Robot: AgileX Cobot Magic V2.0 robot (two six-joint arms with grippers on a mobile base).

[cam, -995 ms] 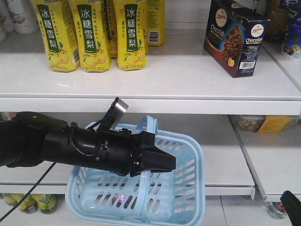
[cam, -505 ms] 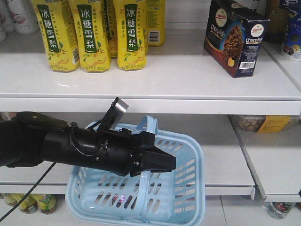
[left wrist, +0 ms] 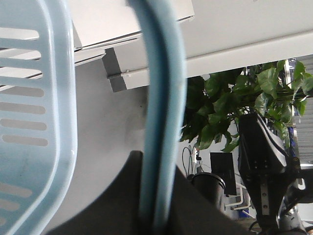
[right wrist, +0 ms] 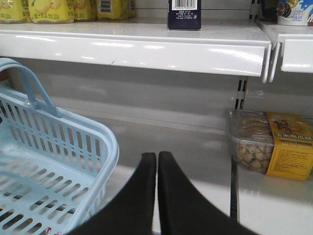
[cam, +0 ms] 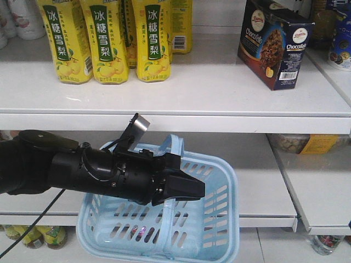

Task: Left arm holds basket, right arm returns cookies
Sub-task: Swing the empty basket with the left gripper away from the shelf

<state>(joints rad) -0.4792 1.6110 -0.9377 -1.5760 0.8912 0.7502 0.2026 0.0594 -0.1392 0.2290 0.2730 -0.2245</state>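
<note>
Two grippers, one load.
Left gripper [left wrist: 154, 215] is clamping the basket [cam: 214, 219] handle [left wrist: 161, 112]; right gripper [right wrist: 157, 159] is hanging pressed together, gripping nothing, Chocofello box [cam: 274, 46] shelved.

Right end effector [right wrist: 157, 159] fingers pressed together, empty, over the lower shelf [right wrist: 195, 147]. Blue basket [right wrist: 58, 161] at left, handle up. Cookies [right wrist: 184, 13] stand on upper shelf [right wrist: 146, 46]; clear tub [right wrist: 252, 147], possibly snacks, at right.

White shelving [cam: 219, 93]; potted plant [left wrist: 234, 107]; pale floor [cam: 274, 246].
</note>
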